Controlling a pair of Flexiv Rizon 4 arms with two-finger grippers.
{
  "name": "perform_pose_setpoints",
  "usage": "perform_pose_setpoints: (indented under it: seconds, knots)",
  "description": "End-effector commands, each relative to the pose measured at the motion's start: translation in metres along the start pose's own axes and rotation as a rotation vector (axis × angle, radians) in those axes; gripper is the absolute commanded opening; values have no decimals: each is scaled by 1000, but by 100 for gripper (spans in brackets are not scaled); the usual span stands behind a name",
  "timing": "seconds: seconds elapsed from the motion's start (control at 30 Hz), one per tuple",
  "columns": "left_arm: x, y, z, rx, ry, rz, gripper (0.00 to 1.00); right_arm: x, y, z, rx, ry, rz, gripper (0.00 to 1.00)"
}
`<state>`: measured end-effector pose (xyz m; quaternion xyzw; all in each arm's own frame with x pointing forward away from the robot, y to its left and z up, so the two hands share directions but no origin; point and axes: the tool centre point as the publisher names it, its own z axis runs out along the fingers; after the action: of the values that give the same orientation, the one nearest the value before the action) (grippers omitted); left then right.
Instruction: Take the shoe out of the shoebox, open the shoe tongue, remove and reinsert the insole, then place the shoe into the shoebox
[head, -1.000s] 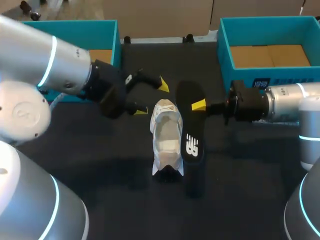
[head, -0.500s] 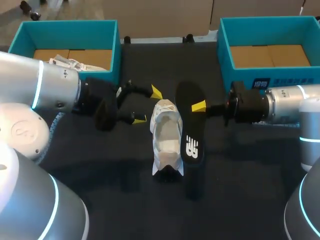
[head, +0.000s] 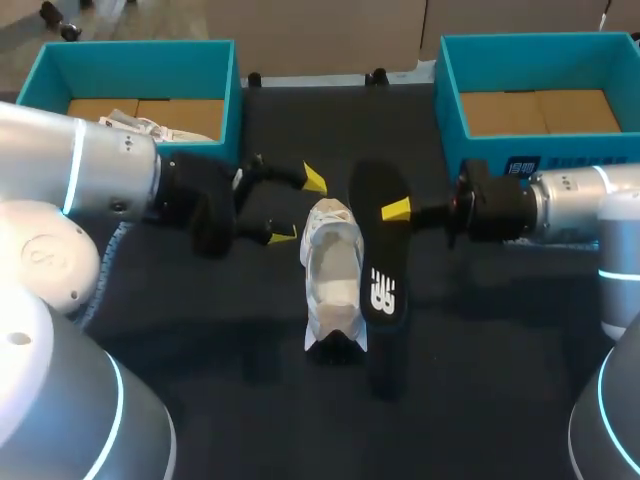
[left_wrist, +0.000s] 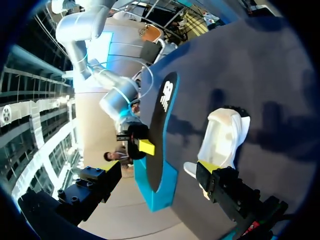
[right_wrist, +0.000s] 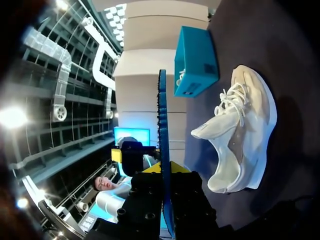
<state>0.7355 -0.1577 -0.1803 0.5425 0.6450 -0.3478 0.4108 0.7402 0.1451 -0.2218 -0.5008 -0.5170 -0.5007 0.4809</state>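
Note:
A white shoe (head: 333, 275) lies on the dark table, its tongue pulled open. To its right hangs the black insole (head: 385, 290), with my right gripper (head: 397, 211) shut on its far end. In the right wrist view the insole (right_wrist: 162, 140) shows edge-on between the fingers, with the shoe (right_wrist: 240, 135) beside it. My left gripper (head: 298, 207) stands open just left of the shoe's far end, nothing between its fingers. The left wrist view has its gripper (left_wrist: 159, 172) facing the shoe (left_wrist: 222, 137) and the insole (left_wrist: 160, 135).
A teal shoebox (head: 140, 70) at the back left holds another white shoe (head: 140, 127). A second teal box (head: 540, 80) sits at the back right, behind my right arm. Bare dark table (head: 200, 350) lies in front of the shoe.
My left arm has swung lower and back to the left, uncovering the left box, then edged slightly toward the shoe. The right arm and insole have stayed put.

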Motion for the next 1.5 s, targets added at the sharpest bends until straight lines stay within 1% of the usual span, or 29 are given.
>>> perform_pose_setpoints:
  seconds: [0.03, 0.1, 0.27, 0.4, 0.47, 0.5, 0.57, 0.63, 0.67, 0.7, 0.77, 0.97, 1.2, 1.27, 1.43, 1.5]
  knots:
    - [7, 2, 1, 19, -110, 12, 100, -1, -4, 0, -10, 13, -5, 0]
    - [7, 2, 1, 10, -129, 18, 100, -1, -5, 0, -9, 9, -2, 0]
    - [8, -1, 0, 42, -188, 51, 100, 0, -8, 1, -13, 4, 1, 0]
    - [12, -2, 1, 18, -216, 76, 100, 1, -9, 1, -13, 2, -1, 0]
    - [14, -3, 1, 21, -228, 85, 100, 2, -9, 2, -13, 2, -3, 0]
    - [15, -4, 2, 24, -254, 91, 100, 2, -9, 2, -12, 1, -5, 0]
    - [16, -4, 2, 22, -266, 89, 100, 2, -9, 2, -12, 0, -5, 0]
    - [16, -5, 1, 12, -309, 91, 100, 3, -9, 2, -10, -2, -6, 0]
    - [16, -5, 1, 13, -313, 88, 100, 3, -9, 2, -10, -2, -6, 0]
    - [16, -5, 0, -1, -326, 89, 100, 4, -10, 2, -9, -3, -7, 0]
    - [17, -4, 1, -30, -315, 87, 100, 4, -11, 2, -8, -1, -8, 0]
    - [16, -3, 1, -32, -303, 89, 100, 11, -17, 7, -4, 8, -2, 0]
    - [16, -3, 1, -32, -303, 89, 100, 19, -23, 22, 10, 21, 16, 0]
    - [18, -2, 5, -23, -341, 59, 100, 19, -25, 25, 11, 21, 15, 0]
    - [17, 0, 14, -9, -359, 65, 100, 23, -32, 34, 13, 24, 15, 0]
    - [16, 0, 17, -2, -360, 66, 100, 24, -34, 38, 26, 28, 19, 0]
